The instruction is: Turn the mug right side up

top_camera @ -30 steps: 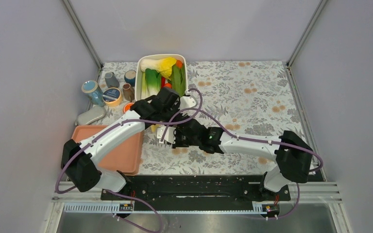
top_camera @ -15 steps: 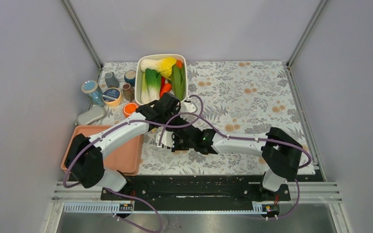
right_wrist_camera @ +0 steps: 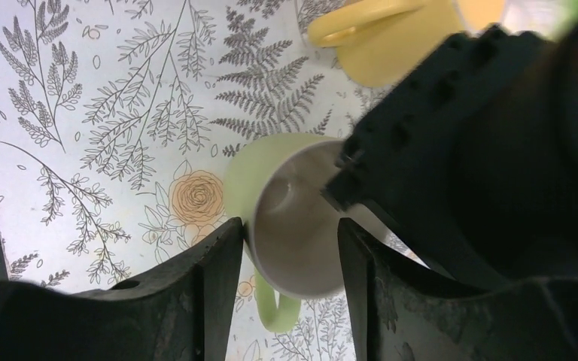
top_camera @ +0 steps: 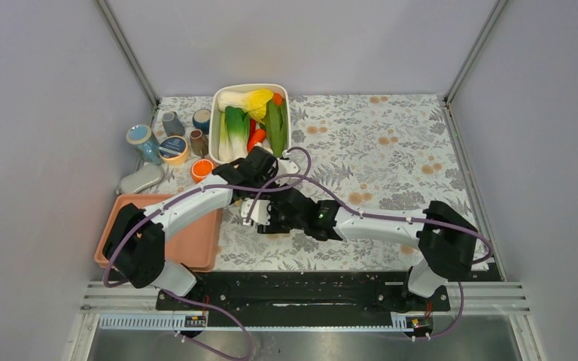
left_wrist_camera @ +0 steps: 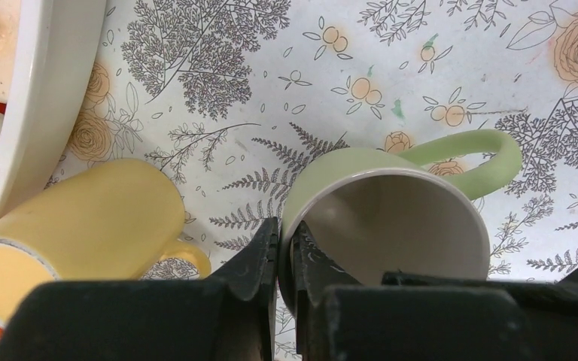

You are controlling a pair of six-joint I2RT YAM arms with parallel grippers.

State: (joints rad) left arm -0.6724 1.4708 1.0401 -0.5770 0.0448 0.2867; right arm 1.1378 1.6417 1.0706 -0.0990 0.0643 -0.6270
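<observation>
**Tight squeeze around the green mug [left_wrist_camera: 391,218]**

The yellow mug [left_wrist_camera: 83,218] is lying just beside it, the white basin [left_wrist_camera: 38,98] is crowding the far side, and the left arm [top_camera: 188,204] and right arm [top_camera: 380,223] are meeting overhead. Rightward, the table [top_camera: 391,143] is lying open.

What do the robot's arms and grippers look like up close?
The left arm and right arm both have smooth white shells between bulky black joints, and both are mounted on a black base rail. A thin purple cable loops along each arm. The left gripper and right gripper each end in two blocky matte-black fingers. No markings are readable.
</observation>
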